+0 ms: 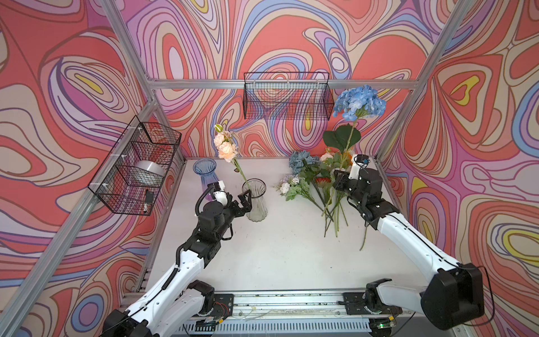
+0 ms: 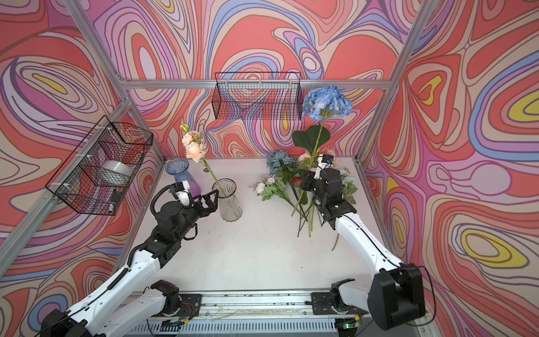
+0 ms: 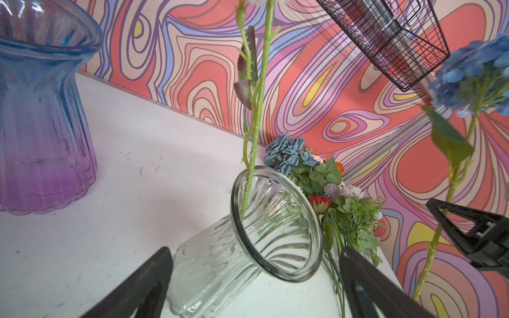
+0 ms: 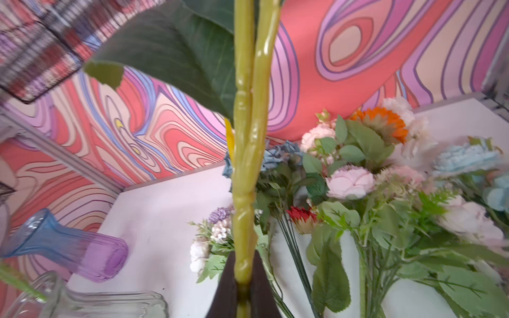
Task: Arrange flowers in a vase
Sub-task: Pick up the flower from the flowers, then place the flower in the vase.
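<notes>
Now: hydrangea (image 1: pixel 357 100) gripped, vase (image 1: pixel 256 204) next.
My r. gripper (image 4: pixel 243 278) clamped on its stem, other flowers (image 1: pixel 309 178) just below; vase well apart to its left, by my l. gripper's (image 1: pixel 246 201) spread jaws. Next prob.: carry across, stem-end into mouth.

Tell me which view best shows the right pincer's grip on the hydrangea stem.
Right wrist view: the hydrangea stem sits clamped in the right pincer close up. Both top views show the bloom aloft, with the grip small. Left wrist view catches it side-on at the frame edge.
</notes>
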Controlling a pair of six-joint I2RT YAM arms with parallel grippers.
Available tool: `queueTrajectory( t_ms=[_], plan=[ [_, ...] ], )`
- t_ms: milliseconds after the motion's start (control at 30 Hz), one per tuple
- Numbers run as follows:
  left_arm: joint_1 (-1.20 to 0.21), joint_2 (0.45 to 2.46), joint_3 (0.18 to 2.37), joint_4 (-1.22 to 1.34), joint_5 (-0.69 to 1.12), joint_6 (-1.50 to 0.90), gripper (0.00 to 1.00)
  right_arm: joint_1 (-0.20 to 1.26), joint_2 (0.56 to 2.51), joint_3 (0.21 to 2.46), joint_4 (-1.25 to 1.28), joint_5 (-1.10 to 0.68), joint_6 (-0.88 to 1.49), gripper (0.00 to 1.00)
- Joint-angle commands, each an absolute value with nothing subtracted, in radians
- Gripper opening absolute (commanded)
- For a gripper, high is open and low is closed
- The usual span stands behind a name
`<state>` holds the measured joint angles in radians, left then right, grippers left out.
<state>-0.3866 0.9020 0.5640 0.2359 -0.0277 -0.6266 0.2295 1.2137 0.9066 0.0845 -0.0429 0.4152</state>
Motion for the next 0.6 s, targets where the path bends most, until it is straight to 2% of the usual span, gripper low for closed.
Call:
queueTrajectory(
  t_ms=[0,100,233,367,567],
  plan=[
    [-0.392,0.918,0.560,0.255,-0.044,-0.645,0.98,0.225,1.156,0.852,0.264,-0.142,0.373,0.00],
    [-0.391,0.922,0.565,0.256,-0.056,-0.625,0.99,0.233,1.128,0.825,0.353,-0.208,0.349,0.00],
    [-0.390,0.910,0.584,0.226,-0.093,-0.599,1.00,0.299,1.142,0.819,0.435,-0.200,0.294,0.00],
    [-0.389,0.881,0.581,0.219,-0.094,-0.600,1.00,0.438,1.217,0.910,0.444,-0.165,0.212,0.00],
    [-0.389,0.830,0.554,0.168,-0.095,-0.619,1.00,0.595,1.382,1.113,0.470,-0.209,0.132,0.00]
  ],
)
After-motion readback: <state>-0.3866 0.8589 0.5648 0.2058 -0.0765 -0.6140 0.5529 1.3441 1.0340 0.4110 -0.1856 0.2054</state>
